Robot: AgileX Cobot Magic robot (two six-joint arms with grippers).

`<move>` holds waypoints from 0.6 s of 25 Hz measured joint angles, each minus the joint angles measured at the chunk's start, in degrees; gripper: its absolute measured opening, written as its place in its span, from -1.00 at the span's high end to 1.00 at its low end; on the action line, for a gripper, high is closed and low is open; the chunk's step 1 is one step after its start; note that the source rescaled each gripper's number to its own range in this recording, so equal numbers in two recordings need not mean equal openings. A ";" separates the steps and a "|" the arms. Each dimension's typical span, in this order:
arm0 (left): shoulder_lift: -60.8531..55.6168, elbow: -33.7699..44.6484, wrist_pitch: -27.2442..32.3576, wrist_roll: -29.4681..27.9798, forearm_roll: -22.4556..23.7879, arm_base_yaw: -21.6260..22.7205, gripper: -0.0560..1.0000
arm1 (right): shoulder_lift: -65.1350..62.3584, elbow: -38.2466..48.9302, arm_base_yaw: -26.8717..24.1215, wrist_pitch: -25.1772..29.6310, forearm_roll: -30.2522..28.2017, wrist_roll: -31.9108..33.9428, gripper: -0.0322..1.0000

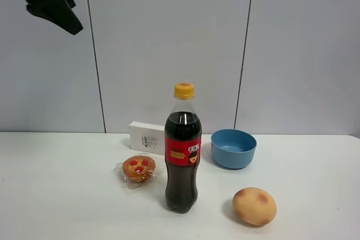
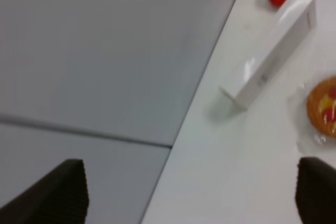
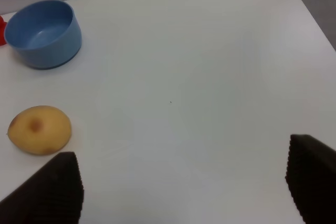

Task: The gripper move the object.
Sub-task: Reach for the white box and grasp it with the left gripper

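The object, a flat white box (image 1: 147,137) with a barcode label, lies on the white table (image 1: 56,195) near the back wall, behind the cola bottle (image 1: 183,150). In the left wrist view the box (image 2: 270,51) lies well ahead of my left gripper (image 2: 189,198), whose fingers (image 2: 58,192) stand wide apart and hold nothing. In the exterior view the left gripper (image 1: 67,21) hangs high at the top left, far above the table. My right gripper (image 3: 181,187) is open and empty over bare table; it does not show in the exterior view.
A wrapped muffin (image 1: 138,169) lies left of the bottle and in front of the box. A blue bowl (image 1: 233,148) stands right of the bottle. A yellow-brown bun (image 1: 254,206) lies at the front right. The grey panelled wall (image 1: 169,43) runs close behind the box.
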 joint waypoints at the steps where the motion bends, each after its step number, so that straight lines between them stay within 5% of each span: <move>1: 1.94 -2.02 0.73 0.38 -0.34 -0.59 -0.89 | 0.00 0.00 0.00 0.00 0.00 0.00 -1.00; 8: 13.93 -15.53 3.00 4.37 -0.86 -5.09 -0.89 | 0.00 0.00 0.00 0.00 0.00 0.00 -1.00; 15: 20.94 -18.84 4.27 13.80 -2.53 -7.66 -0.99 | 0.00 0.00 0.00 0.00 0.00 0.00 -1.00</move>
